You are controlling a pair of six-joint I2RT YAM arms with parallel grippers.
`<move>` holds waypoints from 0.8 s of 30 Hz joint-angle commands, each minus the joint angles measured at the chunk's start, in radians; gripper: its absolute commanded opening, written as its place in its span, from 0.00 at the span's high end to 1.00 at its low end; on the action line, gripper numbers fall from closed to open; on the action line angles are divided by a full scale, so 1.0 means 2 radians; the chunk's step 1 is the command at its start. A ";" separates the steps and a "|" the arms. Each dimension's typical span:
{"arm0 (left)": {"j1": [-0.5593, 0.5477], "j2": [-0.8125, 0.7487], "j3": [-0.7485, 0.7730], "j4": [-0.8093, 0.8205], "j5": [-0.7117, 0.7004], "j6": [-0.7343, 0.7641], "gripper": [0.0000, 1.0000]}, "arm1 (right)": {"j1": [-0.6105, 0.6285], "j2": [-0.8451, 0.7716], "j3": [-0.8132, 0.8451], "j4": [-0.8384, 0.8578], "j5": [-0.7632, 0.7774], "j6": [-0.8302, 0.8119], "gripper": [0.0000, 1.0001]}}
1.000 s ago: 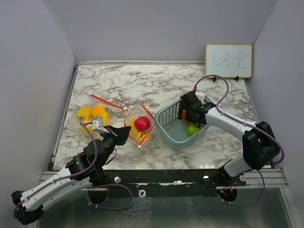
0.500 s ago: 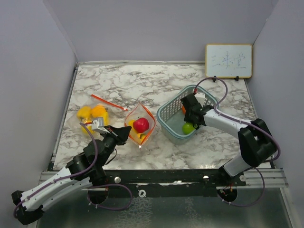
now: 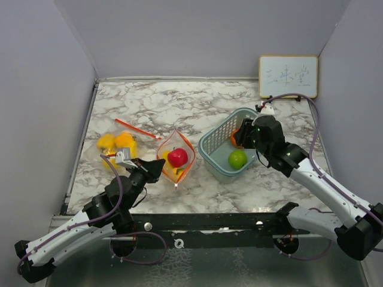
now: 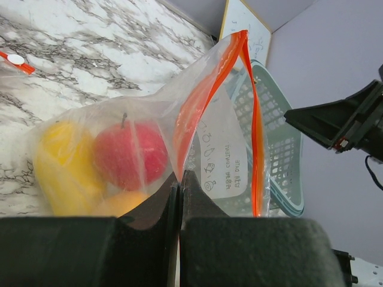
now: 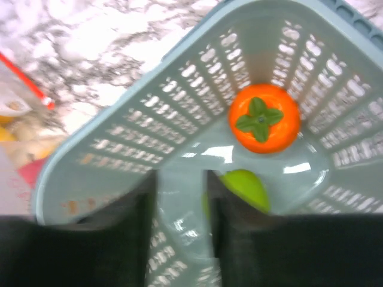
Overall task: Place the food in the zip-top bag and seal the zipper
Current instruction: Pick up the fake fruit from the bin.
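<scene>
Over the teal mesh basket (image 3: 216, 169), right gripper (image 5: 181, 185) hung spread, glossy green fruit (image 3: 237, 158) and orange fruit (image 5: 263, 118) unbagged, left gripper (image 4: 181, 179) pinching the unsealed clear bag (image 4: 221, 149).

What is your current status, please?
Left gripper shut on bag rim. Right gripper open above basket. Orange fruit, green fruit inside basket. Nothing obstructing.

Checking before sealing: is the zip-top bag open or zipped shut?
Open: the zip-top bag has its orange zipper edges spread apart, red fruit inside.
</scene>
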 commanded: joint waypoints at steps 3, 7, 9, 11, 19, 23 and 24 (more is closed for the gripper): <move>0.002 -0.007 0.008 -0.008 -0.002 0.004 1.00 | 0.003 0.073 0.050 -0.072 0.042 0.003 0.20; 0.002 -0.007 0.017 -0.018 -0.001 0.006 1.00 | 0.003 0.154 0.115 -0.159 0.045 0.010 0.06; 0.002 -0.009 0.022 -0.023 -0.001 0.010 1.00 | 0.003 0.172 0.129 -0.185 0.027 0.003 0.03; 0.002 -0.013 0.026 -0.028 -0.001 0.012 1.00 | 0.003 0.177 0.129 -0.203 0.015 0.004 0.02; 0.002 -0.044 0.023 -0.045 -0.013 0.011 1.00 | 0.003 0.206 0.076 -0.191 -0.063 -0.023 0.01; 0.002 -0.050 0.025 -0.054 -0.014 0.009 1.00 | 0.003 0.243 0.054 -0.163 -0.083 -0.020 0.01; 0.002 -0.051 0.026 -0.055 -0.014 0.009 1.00 | 0.003 0.247 0.051 -0.159 -0.085 -0.017 0.01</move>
